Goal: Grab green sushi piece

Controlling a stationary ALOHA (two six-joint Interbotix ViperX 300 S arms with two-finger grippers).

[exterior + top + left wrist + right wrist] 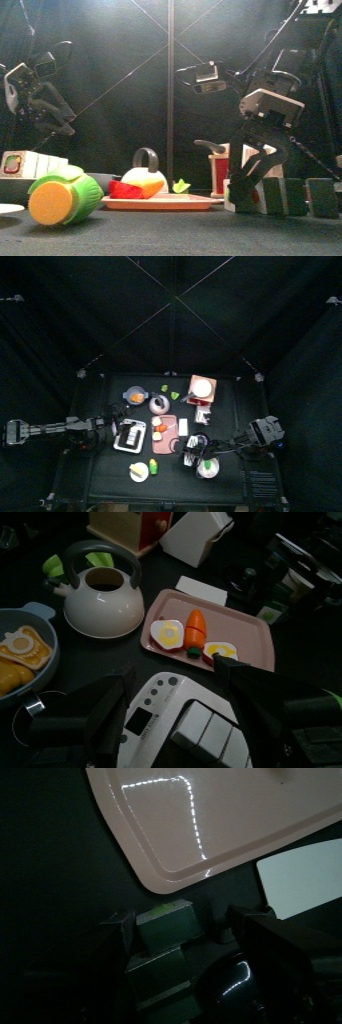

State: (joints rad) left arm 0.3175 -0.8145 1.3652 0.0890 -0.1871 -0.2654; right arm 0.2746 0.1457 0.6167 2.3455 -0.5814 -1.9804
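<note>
Sushi piece (207, 467) beside right gripper (201, 446) (apart)

Lab robot cell: black curtains (80, 316) on a pole frame enclose a small black table (100, 456) mid-frame, toy food spread on it.

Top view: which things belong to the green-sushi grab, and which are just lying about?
Job: green sushi piece; right gripper, open, nearest it.
Lying about: pink tray; carrot; white kettle; white toy cooker under the open left gripper.
</note>
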